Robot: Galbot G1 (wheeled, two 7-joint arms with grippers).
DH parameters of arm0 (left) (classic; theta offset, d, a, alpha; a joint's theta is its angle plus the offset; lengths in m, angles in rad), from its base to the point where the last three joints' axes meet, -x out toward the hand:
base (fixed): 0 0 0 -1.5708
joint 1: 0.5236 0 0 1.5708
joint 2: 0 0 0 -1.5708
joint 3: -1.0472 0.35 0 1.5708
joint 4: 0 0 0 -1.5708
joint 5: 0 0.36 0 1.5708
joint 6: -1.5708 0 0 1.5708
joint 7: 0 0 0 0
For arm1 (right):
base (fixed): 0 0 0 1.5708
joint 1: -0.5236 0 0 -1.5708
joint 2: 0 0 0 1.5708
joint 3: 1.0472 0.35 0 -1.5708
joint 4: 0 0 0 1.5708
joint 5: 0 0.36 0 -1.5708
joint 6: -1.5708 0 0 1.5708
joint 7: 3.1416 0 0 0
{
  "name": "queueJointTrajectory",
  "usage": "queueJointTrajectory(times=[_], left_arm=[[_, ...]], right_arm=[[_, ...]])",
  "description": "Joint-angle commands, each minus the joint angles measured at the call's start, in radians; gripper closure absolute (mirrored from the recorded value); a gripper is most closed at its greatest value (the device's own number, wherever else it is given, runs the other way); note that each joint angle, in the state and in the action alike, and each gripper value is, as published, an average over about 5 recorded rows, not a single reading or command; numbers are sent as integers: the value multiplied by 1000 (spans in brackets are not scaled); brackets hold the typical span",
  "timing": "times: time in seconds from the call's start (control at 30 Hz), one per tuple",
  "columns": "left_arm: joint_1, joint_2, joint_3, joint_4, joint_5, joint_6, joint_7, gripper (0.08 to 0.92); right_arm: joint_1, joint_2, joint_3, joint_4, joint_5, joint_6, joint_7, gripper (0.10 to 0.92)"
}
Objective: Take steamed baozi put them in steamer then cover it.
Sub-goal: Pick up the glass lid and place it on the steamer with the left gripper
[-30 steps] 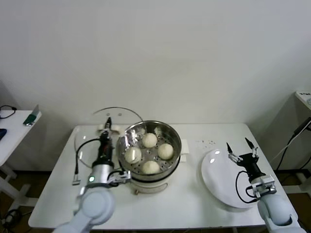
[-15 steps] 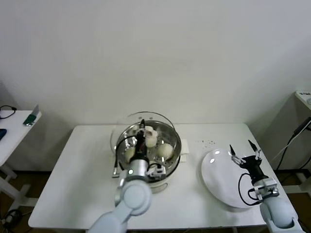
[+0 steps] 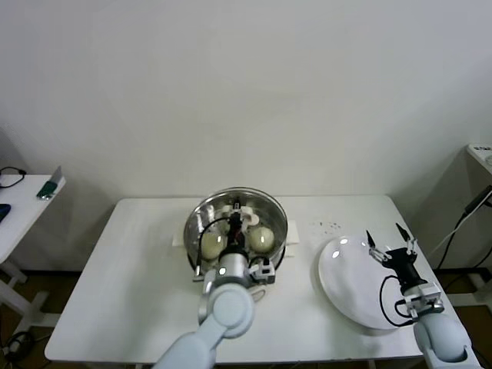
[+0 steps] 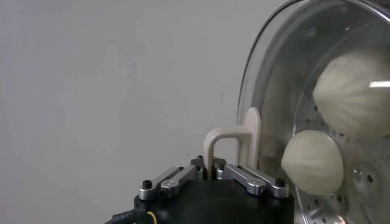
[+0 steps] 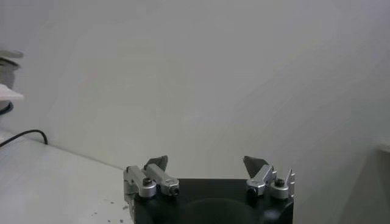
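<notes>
Here your left gripper (image 3: 237, 213) has its jaws pinched on the cream handle (image 4: 234, 141) of the glass lid (image 3: 237, 215). In the left wrist view the handle's bar rises straight out from between the two metal fingers (image 4: 251, 179), and the lid's clear pane and metal rim curve away beside it. Through the glass you can see two buns (image 4: 314, 162) lying on the perforated floor of the steamer (image 4: 359, 182).

From the head view the lid sits over the steamer (image 3: 277, 234), its rim roughly matching the basket's rim. Whether it is fully seated or held just above, you cannot tell. Two buns (image 3: 262, 239) show plainly under the glass on either side of your left arm, with more pale shapes behind the gripper that are too hidden to count. The steamer stands toward the back middle of the white table (image 3: 100, 300).

Your right gripper (image 3: 391, 248) hangs over the far edge of the white plate (image 3: 346, 288) on the right side of the table, well apart from the steamer. Its jaws are spread wide with nothing between them, as the right wrist view (image 5: 206, 167) also shows.
</notes>
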Motion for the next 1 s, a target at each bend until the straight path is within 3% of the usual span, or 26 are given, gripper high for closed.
queueJointTrajectory(times=[0.03, 0.77, 0.87, 1.0], left_arm=[[2, -17, 3, 19, 18, 49, 30, 850], [13, 9, -5, 8, -48, 49, 2, 850], [14, 31, -3, -23, -80, 49, -15, 819], [25, 62, -5, -87, -115, 49, -37, 715]], right_arm=[[3, 3, 2, -5, -4, 2, -1, 203], [-7, 12, 15, 9, -8, -4, -17, 203], [-14, 13, 16, 20, -6, -27, -21, 203], [-20, 15, 17, 30, -5, -54, -19, 203]])
